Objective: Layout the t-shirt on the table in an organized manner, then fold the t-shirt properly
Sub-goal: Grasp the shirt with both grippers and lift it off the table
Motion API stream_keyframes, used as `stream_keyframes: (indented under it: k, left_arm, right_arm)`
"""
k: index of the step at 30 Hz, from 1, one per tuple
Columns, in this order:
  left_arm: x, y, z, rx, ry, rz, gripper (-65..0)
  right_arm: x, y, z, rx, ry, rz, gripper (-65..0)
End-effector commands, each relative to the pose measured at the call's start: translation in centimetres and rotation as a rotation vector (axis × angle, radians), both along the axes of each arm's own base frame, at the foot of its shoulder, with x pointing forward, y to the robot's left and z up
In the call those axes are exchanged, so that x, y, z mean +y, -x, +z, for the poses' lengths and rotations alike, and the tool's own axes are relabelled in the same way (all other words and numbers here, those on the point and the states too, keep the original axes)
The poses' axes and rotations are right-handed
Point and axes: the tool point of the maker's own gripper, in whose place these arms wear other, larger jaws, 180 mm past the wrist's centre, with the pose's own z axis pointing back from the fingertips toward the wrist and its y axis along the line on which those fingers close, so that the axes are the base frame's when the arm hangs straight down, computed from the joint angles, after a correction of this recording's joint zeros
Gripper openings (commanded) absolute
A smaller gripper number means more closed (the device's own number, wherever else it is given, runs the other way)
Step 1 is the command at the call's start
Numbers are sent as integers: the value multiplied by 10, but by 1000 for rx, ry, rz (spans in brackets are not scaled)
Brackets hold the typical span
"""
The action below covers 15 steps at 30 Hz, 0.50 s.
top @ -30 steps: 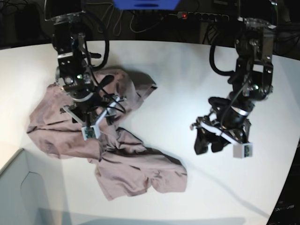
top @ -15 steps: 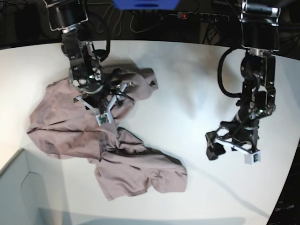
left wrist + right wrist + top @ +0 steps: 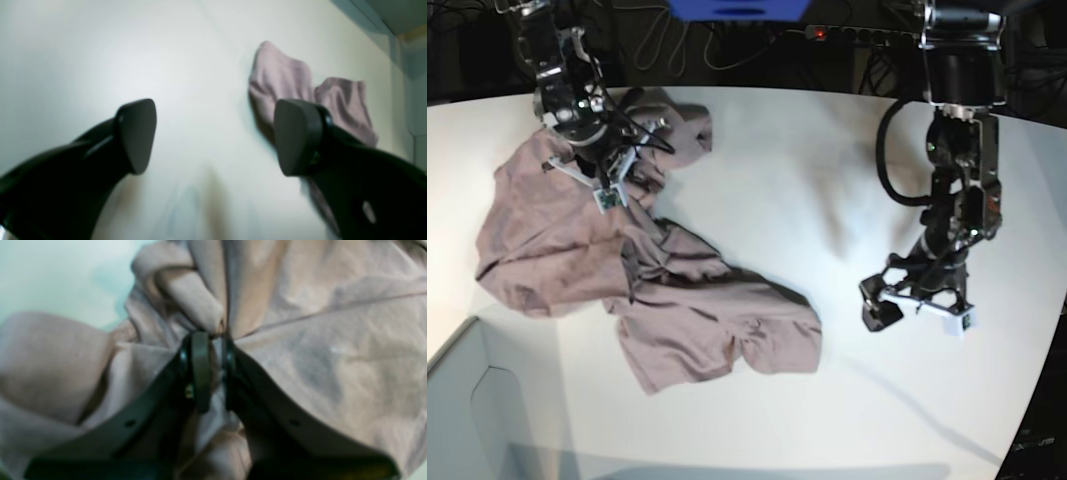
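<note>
Right gripper [image 3: 211,370] has its two dark pads nearly together, pinching a bunched fold of the t-shirt [image 3: 317,350] — pinkish cloth fills almost the whole right wrist view, with creases fanning out from the pinch. In the base view that gripper [image 3: 605,175] sits at about 10 o'clock on the table [image 3: 777,160], on the upper part of the t-shirt [image 3: 677,310], where the cloth is gathered up around it.

From there the mauve cloth spreads wrinkled across the left half of the table: one broad lobe toward 9 o'clock, another running down toward 6 o'clock and ending in a rumpled, roughly square flap. It lies unfolded and uneven, with overlapping ridges through its middle.

Left gripper [image 3: 917,305] stands well apart from the shirt, at about 4 o'clock on the bare white tabletop. Its jaws are spread wide with nothing between them. In the left wrist view the gripper [image 3: 213,136] shows only blurred white table [image 3: 100,50] in the gap, and an edge of the t-shirt [image 3: 283,80] lies beyond the fingertip [image 3: 297,133] toward 1 o'clock — not touching it, as far as the blur allows.
</note>
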Motion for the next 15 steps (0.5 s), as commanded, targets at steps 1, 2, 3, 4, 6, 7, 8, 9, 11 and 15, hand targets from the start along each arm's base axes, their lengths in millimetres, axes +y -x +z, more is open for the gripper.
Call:
stream_keyframes:
  k: [1,2,3,4,6,7,8,9,11,15]
  left_arm:
    - [-4,-17,17,-57,13,1,-117]
    - [-14,-18,11,-41,30,-8,-117]
    - [-21,-21,8,-29,41,-18,-117]
    - [-31,-23,3,-15,50,-35,-117]
    - [-56,-23,-11,29,62,-83,-117]
    - [-66,-23,-16,45,67,-102,-117]
    - [-75,-23,-22,63,71,-120,-117]
    - [-84,-23,-26,80,74,-137,-117]
    - [-94,-21,-39,119,82,-153,-117]
    - [-106,-19,-60,193,103,-158,-119]
  right_arm:
    - [-3,1,8,-10,6,2,-650]
    - [-1,4,14,-23,3,8,-650]
    - [1,5,18,-33,-2,12,-650]
    - [1,7,22,-41,-2,18,-650]
    - [3,11,28,-52,-7,25,-650]
    - [4,11,30,-55,-10,25,-650]
    - [5,11,31,-58,-11,26,-650]
    - [5,10,33,-61,-11,27,-650]
    - [5,10,33,-58,-11,25,-650]
    - [5,9,33,-61,-11,25,-650]
